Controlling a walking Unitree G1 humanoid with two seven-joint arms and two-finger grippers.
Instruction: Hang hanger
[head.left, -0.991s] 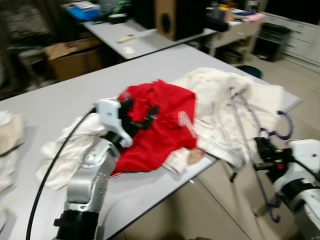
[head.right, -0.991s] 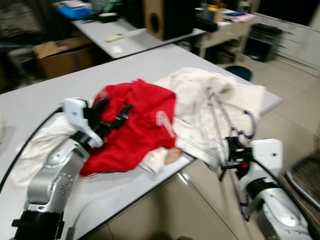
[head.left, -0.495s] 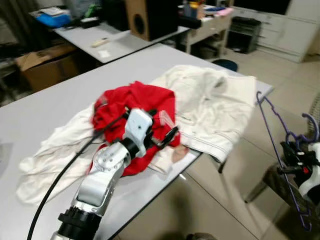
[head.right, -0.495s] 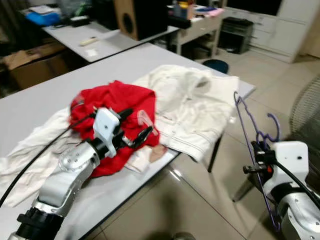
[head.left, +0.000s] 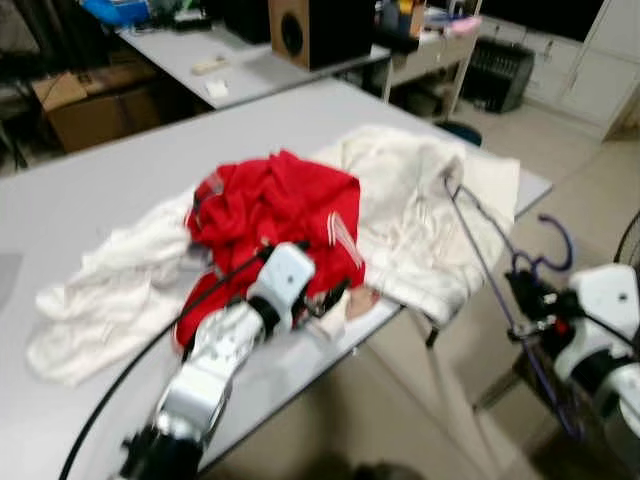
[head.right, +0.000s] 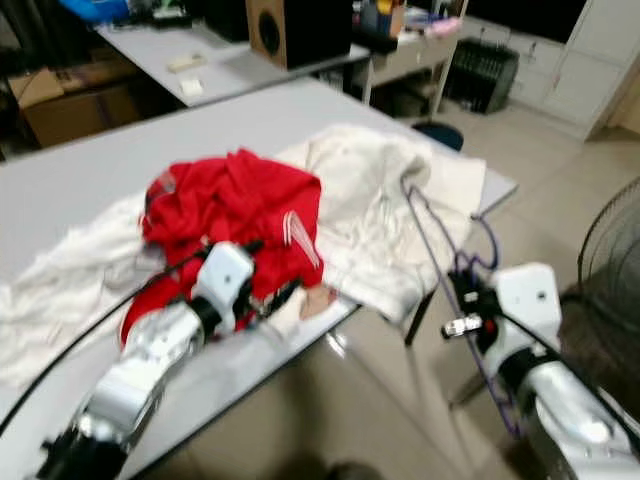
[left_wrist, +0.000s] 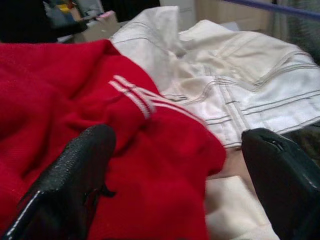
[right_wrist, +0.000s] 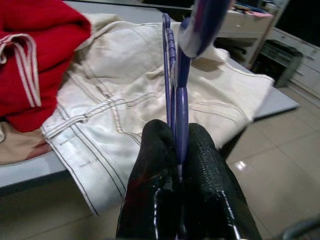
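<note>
The right gripper (right_wrist: 175, 165) pinched the purple hanger (right_wrist: 172, 75), its long axis running away toward the white jacket (right_wrist: 130, 95); the left gripper (left_wrist: 175, 185) was spread over the red garment (left_wrist: 75, 100).

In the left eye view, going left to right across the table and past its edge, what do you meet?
White cloth → left gripper at the red garment → cream jacket → purple hanger → right gripper off the table edge.
</note>
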